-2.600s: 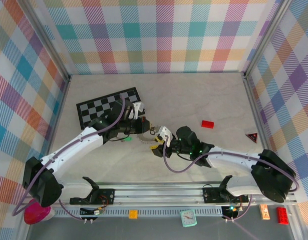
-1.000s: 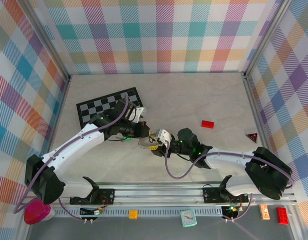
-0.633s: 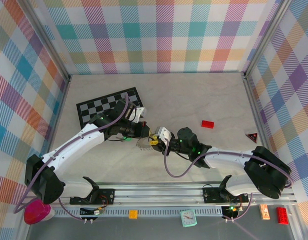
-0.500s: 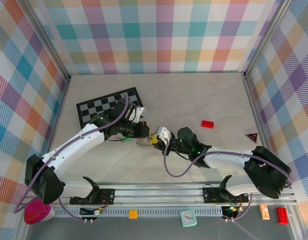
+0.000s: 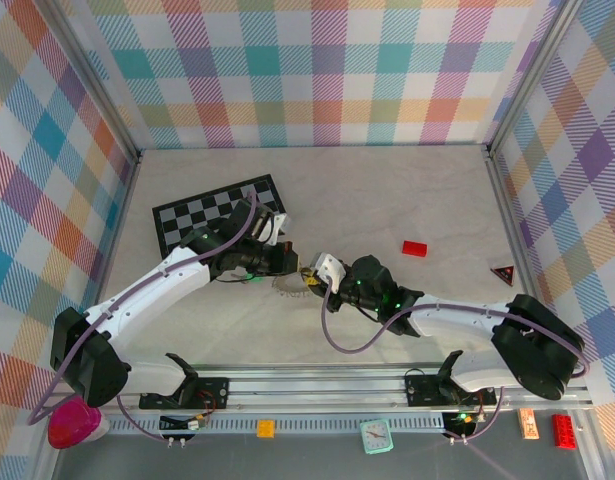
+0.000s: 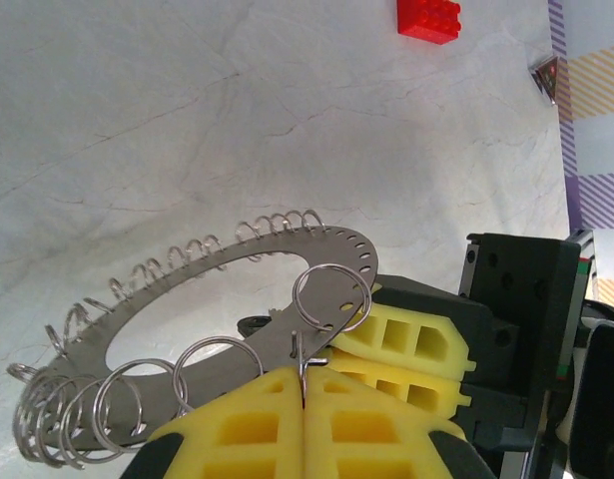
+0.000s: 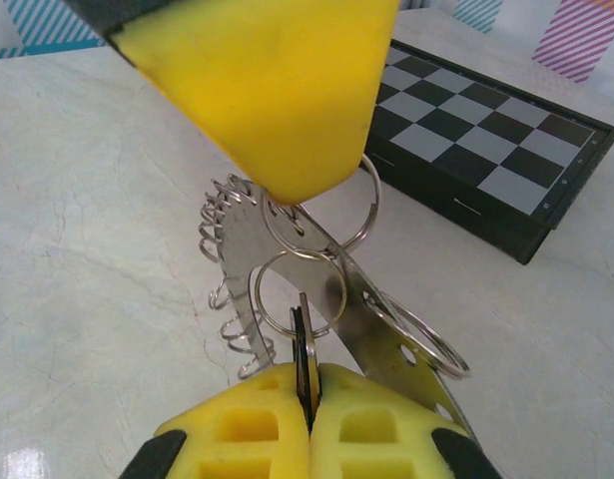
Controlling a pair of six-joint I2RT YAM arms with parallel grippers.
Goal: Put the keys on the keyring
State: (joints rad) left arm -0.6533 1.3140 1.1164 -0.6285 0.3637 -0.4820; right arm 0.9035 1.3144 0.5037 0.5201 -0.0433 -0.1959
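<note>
Because the two arms meet nose to nose just left of centre in the top view, most of the risk sits in that tight spot. The left end effector (image 6: 302,387) is clenched on one loop of the large, flat, silvery metal keyring (image 6: 137,299), which is fringed with small wire loops (image 6: 331,297). The right end effector (image 7: 305,387) is clenched on a thin dark metal key (image 7: 301,344) held edge-up. The keyring is held tilted between them over the pale marbled worktop (image 5: 387,190), to the lower right of the black-and-white chessboard (image 5: 212,215). I judge that the key could slide or twist in the soft yellow pads if its tip pushes against a loop rather than into it. The keyring, pinched by one thin loop, could swivel away, and the two sets of pads could bump. The right wrist view gives the key's alignment: its tip lies just under a loop at mid-frame, and the left arm's yellow finger (image 7: 277,100) looms at the top. The left wrist view gives the row of punched holes, a crowded bunch of loops at lower left that could snag, the right pads (image 6: 406,331) close against the keyring at lower right, and a red toy brick (image 6: 429,18) at the upper edge.
</note>
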